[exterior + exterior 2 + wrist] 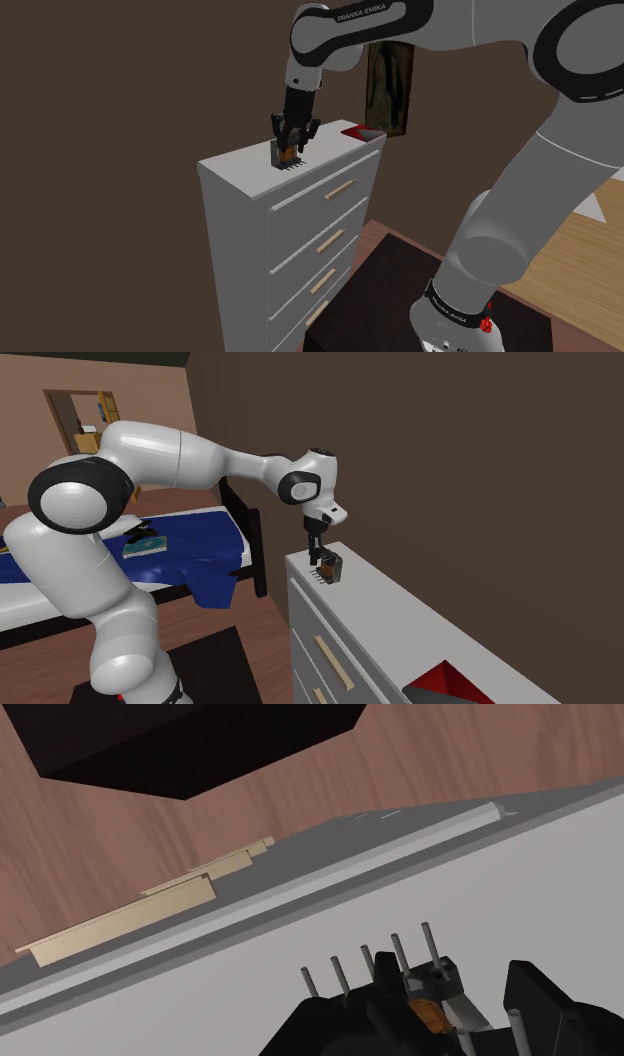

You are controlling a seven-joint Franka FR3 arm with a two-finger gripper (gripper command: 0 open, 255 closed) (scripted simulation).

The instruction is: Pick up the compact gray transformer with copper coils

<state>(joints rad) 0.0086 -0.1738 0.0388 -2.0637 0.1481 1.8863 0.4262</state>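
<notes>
1. Transformer (286, 156) is sitting upright on top of the white dresser (240, 165), close to the front edge and toward the end on the shoulder view's left.
2. Wrist cam, close up: dark body, an orange-copper winding at its centre (430, 1014), and a row of thin grey pins sticking out over the dresser top.
3. Gripper (292, 140) is right down on it, arm reaching in from above, wrist near vertical.
4. Fingers (545, 1009) are spread, one on each side, w/ the transformer between them. Can't tell if the pads are touching it.
5. It's resting on the dresser top, not lifted.
6. Second exterior view: gripper (319, 556) and transformer (329, 565) are at the dresser's far end, next to the brown wall (450, 452).
7. Dresser front has four drawers w/ pale wood handles (339, 189), seen edge-on in the wrist view.
8. A red and grey item (362, 132) lies on the dresser's other end, well apart from the transformer.
9. A dark framed panel (388, 90) is on the wall behind it.
10. Below: wood floor and the black stand (390, 290) under the arm's base.
11. Across the room in the second exterior view, a bed w/ a blue cover (190, 547) and a teal book (145, 546) lying on it.
</notes>
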